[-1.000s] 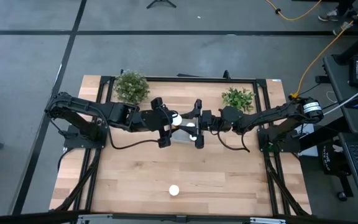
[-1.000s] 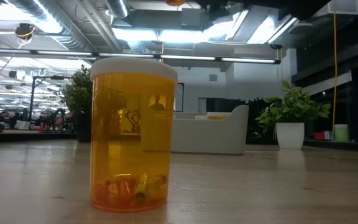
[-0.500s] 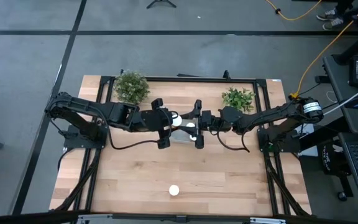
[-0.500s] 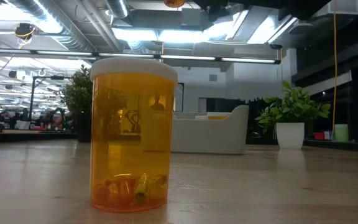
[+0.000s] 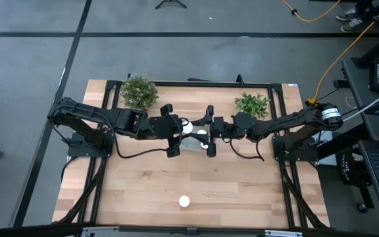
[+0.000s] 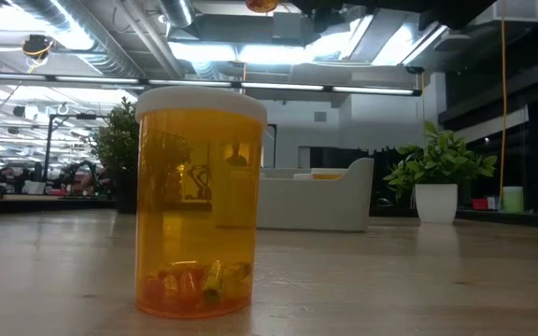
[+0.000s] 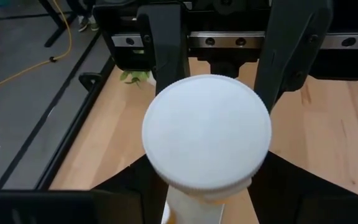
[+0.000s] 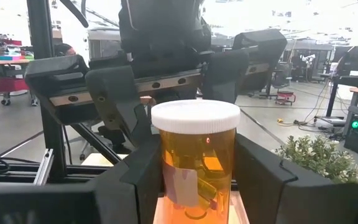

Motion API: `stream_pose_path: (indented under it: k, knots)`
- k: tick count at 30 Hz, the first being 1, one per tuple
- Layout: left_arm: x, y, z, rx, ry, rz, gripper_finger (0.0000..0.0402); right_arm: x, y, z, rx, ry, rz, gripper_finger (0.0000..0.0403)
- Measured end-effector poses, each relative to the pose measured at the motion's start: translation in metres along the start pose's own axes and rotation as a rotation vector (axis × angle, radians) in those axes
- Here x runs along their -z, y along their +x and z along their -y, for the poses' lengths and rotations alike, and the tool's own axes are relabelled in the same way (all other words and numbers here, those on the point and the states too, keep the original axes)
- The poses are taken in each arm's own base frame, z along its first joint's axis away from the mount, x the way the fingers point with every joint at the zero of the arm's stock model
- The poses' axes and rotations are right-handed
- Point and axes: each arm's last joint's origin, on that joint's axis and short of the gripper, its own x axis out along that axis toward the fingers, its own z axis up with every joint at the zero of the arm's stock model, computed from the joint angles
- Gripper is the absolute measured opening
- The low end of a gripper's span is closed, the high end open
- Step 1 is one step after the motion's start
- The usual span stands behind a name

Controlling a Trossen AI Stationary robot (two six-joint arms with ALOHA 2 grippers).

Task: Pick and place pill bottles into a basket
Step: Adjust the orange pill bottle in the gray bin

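One pill bottle (image 8: 195,162), with an amber body and a white cap (image 7: 207,130), hangs in the air over the middle of the table, and both grippers are on it. My right gripper (image 8: 197,205) is shut on its lower body. My left gripper (image 7: 204,186) comes from the opposite side, its fingers at the bottle's top. Below them stands the pale basket (image 6: 316,201), mostly hidden in the high view (image 5: 193,146). Another pill bottle (image 6: 199,201) stands upright on its base near the table's front edge (image 5: 184,201). My left gripper is shut on the bottle's top, one finger on each side just under the cap's rim (image 7: 160,177). It slants down from the table's left. The cap hides the place of contact. My right gripper pinches the bottle's lower body (image 8: 166,186) between its two fingers, roughly level, from the table's right. The bottle stands upright with its cap up, clear of the basket and the table.
Two green potted plants stand at the back, one at the left (image 5: 139,92) and one at the right (image 5: 252,104). Bare wooden table (image 5: 242,191) lies around the lone bottle at the front.
My left gripper's fingers have drawn closer together at the bottle's top. Neither arm has moved, and the bottle at the front stays where it was.
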Motion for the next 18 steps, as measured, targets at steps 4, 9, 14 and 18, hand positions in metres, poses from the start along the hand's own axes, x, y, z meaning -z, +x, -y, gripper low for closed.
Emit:
stream_pose_path:
  k: [4,9,14,18]
  knots:
    - [-0.0006,0.0002,0.0001,-0.001,0.007,0.005,0.0178,-0.0048,-0.0032,0.0004,-0.001,-0.017,-0.012,0.0173]
    - [-0.0050,-0.0029,-0.0012,-0.013,0.021,0.016,0.0177,-0.0101,-0.0062,0.0014,0.001,-0.024,-0.018,0.0173]
    - [-0.0050,-0.0030,-0.0033,-0.026,0.023,0.007,0.0177,-0.0094,-0.0066,0.0019,0.009,-0.021,-0.030,0.0179]
    - [-0.0040,-0.0040,-0.0044,-0.045,0.027,0.000,0.0177,-0.0086,-0.0071,0.0023,0.014,-0.023,-0.037,0.0189]
